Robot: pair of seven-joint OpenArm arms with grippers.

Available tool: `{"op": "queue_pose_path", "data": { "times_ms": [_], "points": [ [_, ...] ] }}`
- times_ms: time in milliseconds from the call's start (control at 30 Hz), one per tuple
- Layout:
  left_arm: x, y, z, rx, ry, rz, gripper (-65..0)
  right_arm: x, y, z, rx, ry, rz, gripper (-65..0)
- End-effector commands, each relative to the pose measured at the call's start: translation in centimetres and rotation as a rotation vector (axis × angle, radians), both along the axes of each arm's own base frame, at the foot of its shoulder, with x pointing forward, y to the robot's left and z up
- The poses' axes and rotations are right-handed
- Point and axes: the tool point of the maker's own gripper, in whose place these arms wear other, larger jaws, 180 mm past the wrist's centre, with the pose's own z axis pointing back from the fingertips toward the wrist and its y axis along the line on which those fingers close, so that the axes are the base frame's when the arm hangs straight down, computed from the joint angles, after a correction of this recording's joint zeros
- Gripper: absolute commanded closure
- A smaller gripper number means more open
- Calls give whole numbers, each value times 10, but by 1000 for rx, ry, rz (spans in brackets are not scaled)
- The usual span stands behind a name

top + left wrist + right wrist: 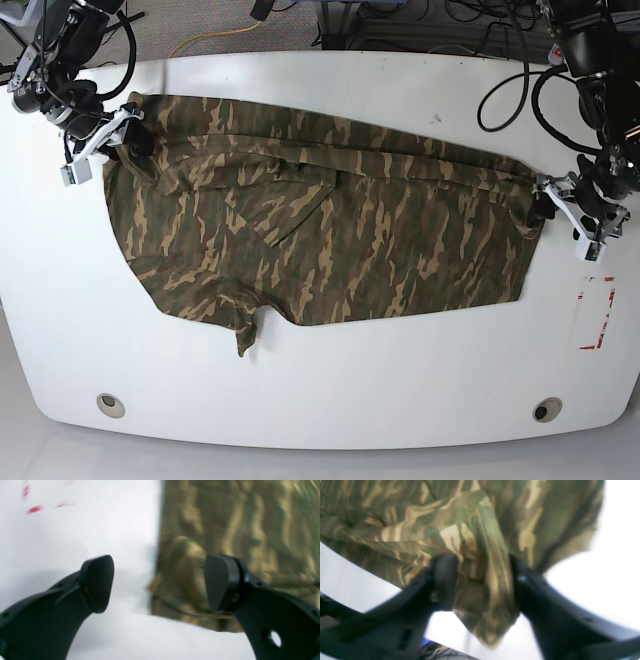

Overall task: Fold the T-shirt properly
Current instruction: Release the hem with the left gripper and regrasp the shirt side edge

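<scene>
The camouflage T-shirt [330, 230] lies flat across the white table [330, 400], folded lengthwise, with one sleeve tip sticking out at its front edge. My left gripper [547, 205] is at the shirt's right end. In the left wrist view the left gripper [158, 583] is open, its fingers straddling the T-shirt's [237, 517] edge with nothing pinched. My right gripper [128, 138] is at the shirt's far left corner. In the right wrist view the right gripper [482, 580] has its jaws apart, and a loose bunch of the T-shirt [407, 517] sits between the fingers.
A red tape rectangle [597, 312] marks the table right of the shirt, also seen as red marks [35, 509] in the left wrist view. Two round holes [111, 404] [546, 409] sit near the front edge. Cables [230, 30] run behind the table.
</scene>
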Motion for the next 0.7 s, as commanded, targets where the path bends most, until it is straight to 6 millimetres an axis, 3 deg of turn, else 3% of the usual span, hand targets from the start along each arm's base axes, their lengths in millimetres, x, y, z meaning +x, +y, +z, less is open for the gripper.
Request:
{"op": "queue_pose_path", "data": {
  "times_ms": [0, 133, 267, 400, 567, 667],
  "points": [
    [3, -3, 10, 2, -58, -25, -526, 6, -14, 30, -51, -104, -27, -411],
    [-9, -9, 0, -19, -83, -39, -526, -3, -23, 39, -83, -123, -65, -445],
    [-15, -8, -2, -16, -119, -43, -526, -15, -25, 32, -83, -91, -75, -445],
    [-14, -3, -2, 49, -162, -58, -525, -30, -19, 19, -56, -49, -89, -445],
    [-17, 6, -18, 43, -166, -38, -525, -43, -21, -8, -71, 34, -135, -445],
    [-18, 5, -29, 33, -138, -50, -525, -40, -19, -19, -62, 57, -148, -445]
  ]
}}
